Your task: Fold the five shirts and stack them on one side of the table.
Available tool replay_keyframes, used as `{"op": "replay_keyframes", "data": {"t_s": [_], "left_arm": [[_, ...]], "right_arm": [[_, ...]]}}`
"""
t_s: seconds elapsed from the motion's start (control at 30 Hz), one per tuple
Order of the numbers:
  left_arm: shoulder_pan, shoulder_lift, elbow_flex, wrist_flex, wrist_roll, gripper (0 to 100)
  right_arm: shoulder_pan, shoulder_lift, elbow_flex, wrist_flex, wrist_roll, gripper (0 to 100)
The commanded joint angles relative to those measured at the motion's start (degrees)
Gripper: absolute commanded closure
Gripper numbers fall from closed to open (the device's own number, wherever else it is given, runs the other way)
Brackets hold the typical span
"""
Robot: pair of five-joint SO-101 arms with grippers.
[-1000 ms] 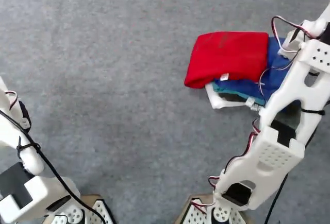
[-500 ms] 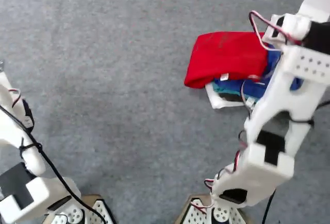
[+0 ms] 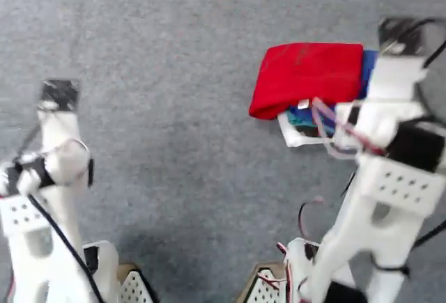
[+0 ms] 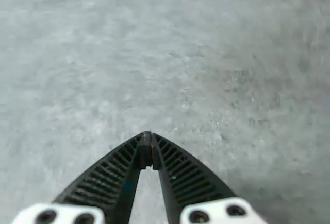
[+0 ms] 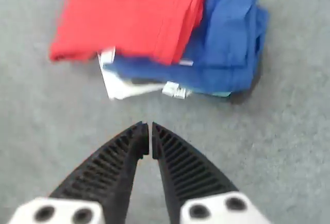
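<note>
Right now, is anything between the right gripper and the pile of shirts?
Nothing visible. The right gripper is shut and empty and points at the pile of shirts. Only grey table lies between them.

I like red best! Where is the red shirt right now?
In the high view, the red shirt lies folded on top of the pile, over the blue shirt, on the right side of the table.
</note>
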Motion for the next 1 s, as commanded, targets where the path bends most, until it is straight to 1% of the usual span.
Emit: {"op": "replay_keyframes", "data": {"t_s": [0.0, 0.1, 0.23, 0.4, 0.53, 0.7, 0.8, 0.9, 0.97], "left_arm": [[1.9, -9.5, 13.4, -8.8, -3.1, 97], [1.9, -17.8, 21.2, -13.1, -4.7, 97], [1.9, -28.8, 29.3, -13.8, -4.5, 97], [1.8, -40.5, 39.2, -13.8, -4.6, 97], [0.2, -49.1, 45.7, -13.5, -4.6, 97], [-3.5, -49.0, 48.0, -13.6, -4.6, 97], [-4.4, -49.0, 48.0, -13.7, -4.6, 97], [-4.7, -49.0, 47.7, -13.6, -4.3, 97], [-4.6, -49.0, 48.3, -13.8, -4.3, 97]], "right_arm": [[-0.5, -11.1, 20.4, -11.3, 4.9, 98.4], [-0.5, -19.0, 35.8, -20.7, 6.0, 98.4], [-0.6, -26.2, 51.7, -27.3, 6.6, 98.4], [-0.7, -29.4, 62.2, -30.3, 6.3, 98.4], [-2.7, -30.9, 67.3, -31.4, 6.2, 98.4], [-6.9, -34.9, 73.6, -31.4, 6.2, 98.4], [-9.1, -39.0, 79.3, -31.4, 6.2, 98.4], [-9.3, -44.9, 83.7, -32.3, 6.2, 98.4], [-9.4, -49.5, 84.7, -30.9, 6.2, 98.4]]}}
